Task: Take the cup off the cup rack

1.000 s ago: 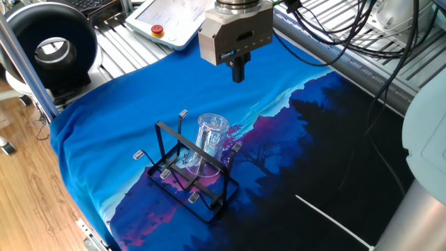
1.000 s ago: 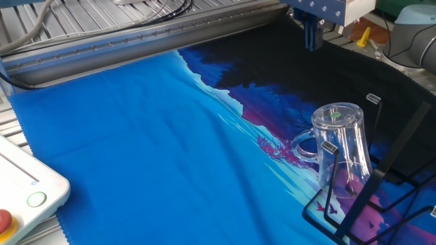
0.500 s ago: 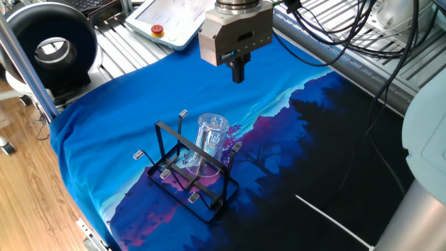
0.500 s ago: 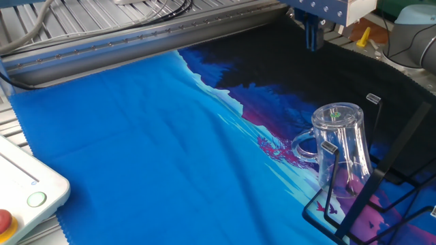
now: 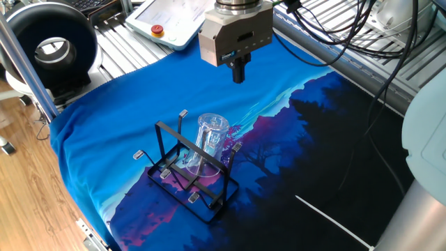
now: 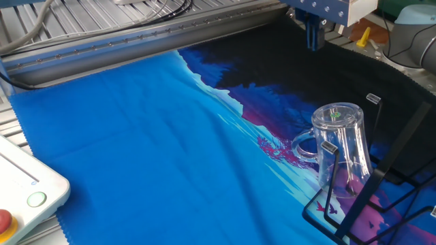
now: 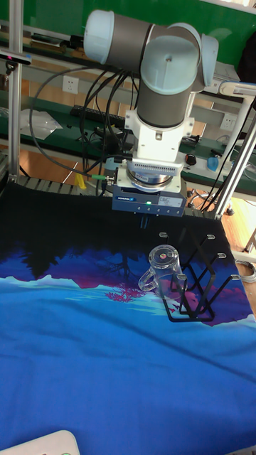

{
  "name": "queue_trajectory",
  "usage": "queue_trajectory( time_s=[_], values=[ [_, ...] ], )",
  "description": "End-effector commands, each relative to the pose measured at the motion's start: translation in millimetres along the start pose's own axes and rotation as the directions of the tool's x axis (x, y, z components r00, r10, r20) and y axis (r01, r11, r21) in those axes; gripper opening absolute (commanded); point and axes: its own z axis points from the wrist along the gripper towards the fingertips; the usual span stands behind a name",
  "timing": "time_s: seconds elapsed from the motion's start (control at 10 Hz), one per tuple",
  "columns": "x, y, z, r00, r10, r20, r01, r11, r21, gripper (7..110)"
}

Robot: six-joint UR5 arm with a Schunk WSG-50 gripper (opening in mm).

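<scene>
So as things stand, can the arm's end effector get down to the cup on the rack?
Probably yes. The end effector hangs above the cloth with nothing between it and the cup, which sits upside down on the cup rack. The rack's upright bars stand on more than one side, but its top and handle look free.

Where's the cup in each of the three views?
One fixed view: cup at centre, upside down on the cup rack.
The other fixed view: cup at right, handle toward the left.
Tall fixed view: cup just below centre, left side of the rack, below the tool.
Shared landmark: the black rack, touching the cup in all three.
</scene>
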Motion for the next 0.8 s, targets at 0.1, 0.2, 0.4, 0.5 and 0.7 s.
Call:
queue_trajectory(
  time_s=[0.1,0.2,0.4,0.5,0.7],
  values=[
    [0.2,12.0,-1.0,1.0,-0.008,0.001,0.008,0.999,-0.045,7],
    [0.2,10.6,-1.1,1.0,-0.01,0.001,0.01,0.999,-0.039,7],
    [0.3,12.6,-1.2,1.0,-0.01,0.001,0.01,0.999,-0.047,7],
    [1.0,12.0,-1.1,1.0,-0.008,-0.002,0.008,0.999,-0.044,7],
    [1.5,12.5,-0.6,1.0,-0.005,-0.004,0.005,0.999,-0.044,7]
  ],
)
